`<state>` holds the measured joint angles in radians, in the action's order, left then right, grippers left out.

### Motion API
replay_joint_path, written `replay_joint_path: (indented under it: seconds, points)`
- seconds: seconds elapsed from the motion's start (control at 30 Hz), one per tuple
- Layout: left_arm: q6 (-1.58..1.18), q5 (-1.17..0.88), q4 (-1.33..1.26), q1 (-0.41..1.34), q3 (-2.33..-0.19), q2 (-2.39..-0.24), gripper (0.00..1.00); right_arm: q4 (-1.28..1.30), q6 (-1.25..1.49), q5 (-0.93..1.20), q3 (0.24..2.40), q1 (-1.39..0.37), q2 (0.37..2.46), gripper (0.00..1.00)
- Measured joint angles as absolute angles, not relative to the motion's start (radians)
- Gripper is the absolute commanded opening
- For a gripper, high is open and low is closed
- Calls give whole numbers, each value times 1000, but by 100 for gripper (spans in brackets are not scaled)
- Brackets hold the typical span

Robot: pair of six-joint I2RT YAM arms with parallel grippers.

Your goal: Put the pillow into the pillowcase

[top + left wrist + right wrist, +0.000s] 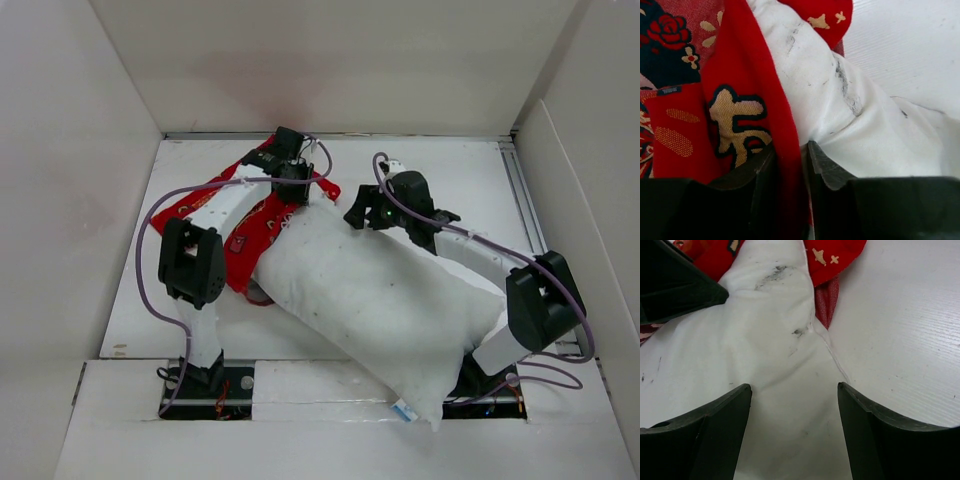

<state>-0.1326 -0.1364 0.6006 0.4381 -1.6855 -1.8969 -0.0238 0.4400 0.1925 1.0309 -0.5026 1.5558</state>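
The white pillow (385, 300) lies diagonally across the table, its far corner tucked into the mouth of the red pillowcase (245, 225). My left gripper (292, 185) is shut on the pillowcase's red opening edge (785, 165), next to the pillow (860, 125). My right gripper (360, 213) is open, its fingers straddling the pillow's far end (785, 405) just short of the red cloth (832, 260). The pillow's near corner hangs over the table's front edge.
White walls enclose the table on the left, back and right. A metal rail (525, 205) runs along the right side. The left arm (190, 265) lies over the pillowcase. The arm bases (205, 385) sit at the near edge.
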Motion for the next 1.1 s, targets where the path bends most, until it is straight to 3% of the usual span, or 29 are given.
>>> replay_joint_path:
  seconds: [0.13,0.17,0.27,0.8,0.87,0.9,0.93,0.97,1.0,1.1]
  points:
    - [-134,-94,628,445,-1715,-1917,12,-22,421,218,1031,-503,1555,76]
    - [-137,-87,640,445,-1731,-1917,9,-22,415,223,1031,-503,1555,99]
    - [-144,-75,672,445,-1787,-1917,0,-29,392,241,1034,-518,1559,99]
    - [-197,-94,715,445,-1840,-1885,0,-141,427,402,1358,-536,1870,99]
    - [-204,-101,715,445,-1839,-1859,0,-175,446,430,1399,-536,1926,89]
    - [-205,-101,716,445,-1834,-1846,0,-202,456,446,1402,-536,1943,68]
    - [-207,-99,718,445,-1828,-1835,0,-224,470,460,1400,-536,1952,55]
    - [-208,-98,719,444,-1824,-1828,0,-245,487,473,1395,-537,1953,31]
    - [-210,-97,716,443,-1821,-1825,0,-265,492,481,1387,-538,1952,0]
    - [-218,-93,692,443,-1815,-1821,0,-293,516,488,1352,-538,1938,0]
